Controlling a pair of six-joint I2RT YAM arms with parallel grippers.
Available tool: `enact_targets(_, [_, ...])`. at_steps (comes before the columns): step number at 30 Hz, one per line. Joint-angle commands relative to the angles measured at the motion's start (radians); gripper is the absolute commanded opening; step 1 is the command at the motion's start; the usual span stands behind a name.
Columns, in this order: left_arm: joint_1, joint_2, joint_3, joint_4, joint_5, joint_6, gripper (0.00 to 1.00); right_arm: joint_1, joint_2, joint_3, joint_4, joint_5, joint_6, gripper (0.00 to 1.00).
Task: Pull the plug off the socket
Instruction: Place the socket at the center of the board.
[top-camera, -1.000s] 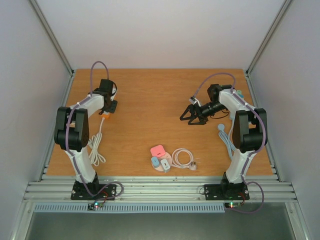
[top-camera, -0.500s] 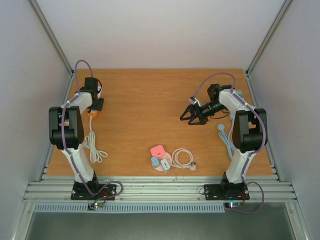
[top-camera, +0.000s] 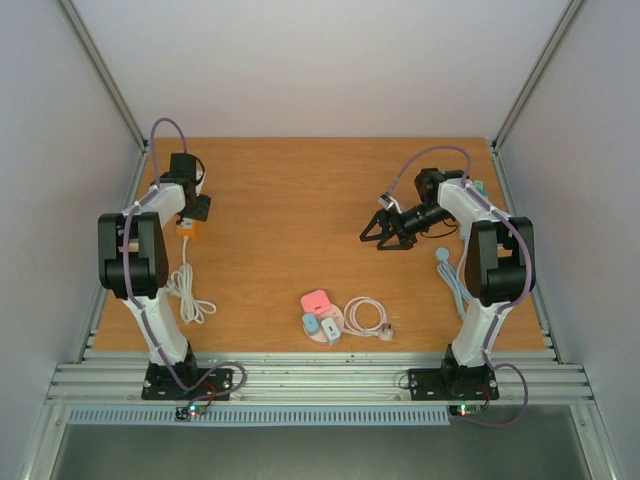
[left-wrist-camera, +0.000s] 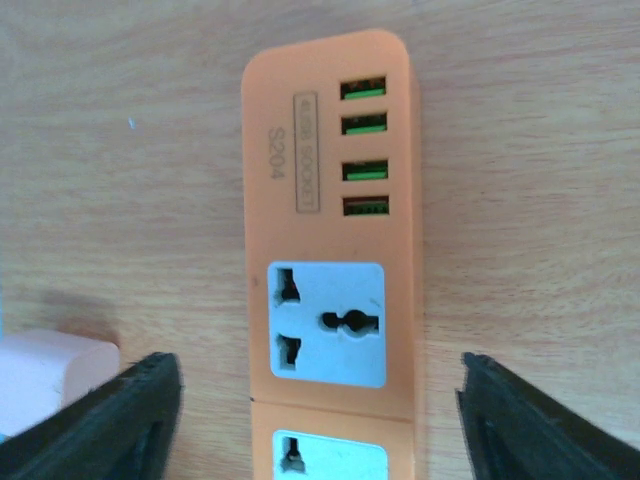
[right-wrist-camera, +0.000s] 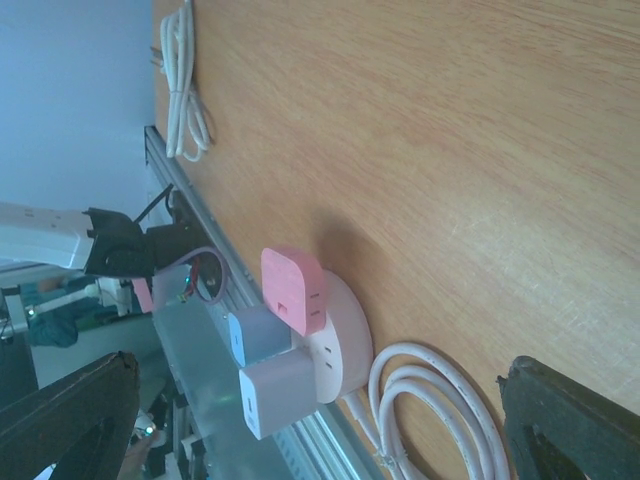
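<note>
Wooden table (top-camera: 300, 200) boxed by pale walls (top-camera: 300, 70). Over an orange power strip (left-wrist-camera: 330, 150) at the left side, left gripper (left-wrist-camera: 320, 400) spread wide, fingers (left-wrist-camera: 120, 420) on either side, touching neither edge. Further right, right gripper (top-camera: 373, 241) fully spread above bare wood, holding nothing. Near the front edge, pink plug (right-wrist-camera: 292, 288), blue plug (right-wrist-camera: 258, 335) and white plug (right-wrist-camera: 280, 390) seated on a round white socket (right-wrist-camera: 345, 340), beside a coiled cable (top-camera: 366, 318).

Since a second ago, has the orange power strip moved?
Yes. The orange power strip slid left, closer to the table's left edge.
</note>
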Motion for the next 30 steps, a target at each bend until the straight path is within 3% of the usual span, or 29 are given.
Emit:
enact_targets(1, [0.004, 0.009, 0.042, 0.011, -0.018, -0.006, 0.87, -0.005, -0.042, -0.007, 0.012, 0.012, 0.008, 0.98])
enact_targets(5, [0.005, -0.008, 0.049, 0.015, -0.015, -0.006, 0.99, -0.005, -0.052, -0.010, 0.023, 0.031, 0.011, 0.98])
enact_targets(8, [0.003, -0.040, 0.052, 0.019, 0.003, -0.002, 0.99, -0.006, -0.076, -0.012, 0.041, 0.077, 0.020, 0.98])
enact_targets(19, [-0.089, -0.255, -0.056, 0.042, 0.160, 0.051, 0.99, -0.048, -0.310, -0.042, 0.207, 0.653, 0.109, 0.98])
enact_targets(24, [-0.184, -0.368, -0.125, 0.006, 0.352, 0.095, 0.99, -0.191, -0.303, 0.023, 0.178, 0.728, 0.131, 0.98])
enact_targets(30, [-0.203, -0.456, -0.175, -0.037, 0.615, 0.074, 1.00, -0.337, -0.229, 0.060, 0.195, 0.816, 0.125, 0.98])
